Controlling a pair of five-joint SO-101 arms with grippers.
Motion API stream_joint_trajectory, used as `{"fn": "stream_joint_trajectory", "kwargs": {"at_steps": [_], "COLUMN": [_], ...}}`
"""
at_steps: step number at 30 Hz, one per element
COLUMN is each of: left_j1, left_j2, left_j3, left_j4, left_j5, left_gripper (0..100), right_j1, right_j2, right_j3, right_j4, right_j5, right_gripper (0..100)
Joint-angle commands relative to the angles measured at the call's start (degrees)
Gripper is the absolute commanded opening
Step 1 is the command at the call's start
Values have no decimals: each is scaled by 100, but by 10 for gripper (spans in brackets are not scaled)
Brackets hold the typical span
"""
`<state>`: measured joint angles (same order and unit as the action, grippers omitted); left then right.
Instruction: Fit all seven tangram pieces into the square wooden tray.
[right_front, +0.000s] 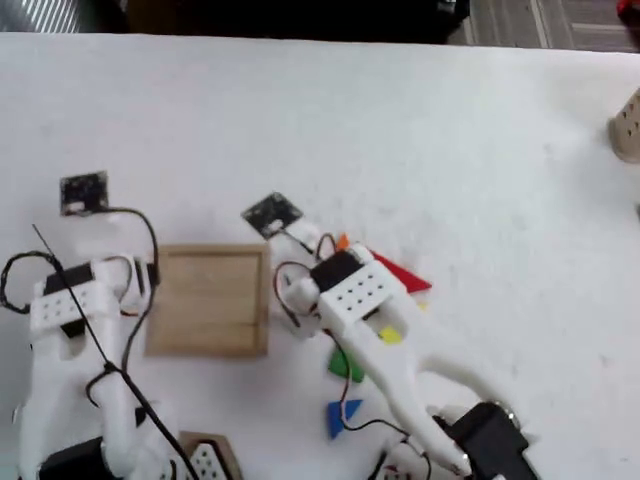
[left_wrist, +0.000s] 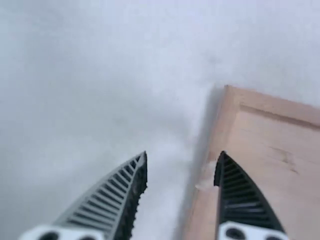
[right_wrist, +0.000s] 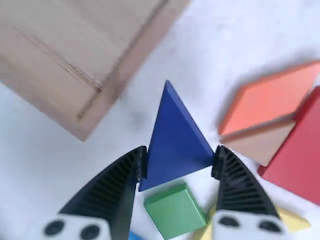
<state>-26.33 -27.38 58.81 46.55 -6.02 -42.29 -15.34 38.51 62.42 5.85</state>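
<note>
Right gripper (right_wrist: 177, 156): pinching blue triangle (right_wrist: 172, 140) by two corners, green square (right_wrist: 175, 210) just beside; orange piece (right_wrist: 270, 97) and red piece (right_wrist: 300, 160) beyond. Left gripper (left_wrist: 182, 161): spread, straddling rim of wooden tray (left_wrist: 270, 150), which lies between the arms

High camera looks down; close wrist cameras share the tray (right_front: 210, 300).

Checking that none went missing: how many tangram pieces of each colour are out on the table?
Blue: 2, the blue triangle held by the right gripper and a blue piece near that arm's base
Green piece: 1
Yellow piece: 1
Red piece: 1
Orange piece: 1
Pale tan piece: 1
Total: 7
</note>
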Motion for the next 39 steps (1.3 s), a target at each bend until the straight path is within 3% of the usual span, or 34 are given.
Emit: {"fn": "stream_joint_trajectory", "kwargs": {"at_steps": [1,11,16,23,33,39], "left_j1": [-101,-110,-110,-110,-75,22], "left_j2": [-242,-242,-242,-242,-242,-242], "left_j3": [-352,-387,-387,-387,-369,-343], "left_j4": [9,0,0,0,0,9], "left_j5": [105,149,149,149,141,123], "left_gripper": [229,229,229,229,227,226], "right_j1": [-277,-813,-857,-866,-866,-875], "right_j2": [-163,1578,2721,3943,4611,4585], "right_j3": [-475,-1433,-2497,-3851,-4923,-4949], "right_j4": [-136,-1341,-1385,-699,127,215], "right_j5": [97,149,149,659,668,668], "right_gripper": [138,138,139,141,145,267]}}
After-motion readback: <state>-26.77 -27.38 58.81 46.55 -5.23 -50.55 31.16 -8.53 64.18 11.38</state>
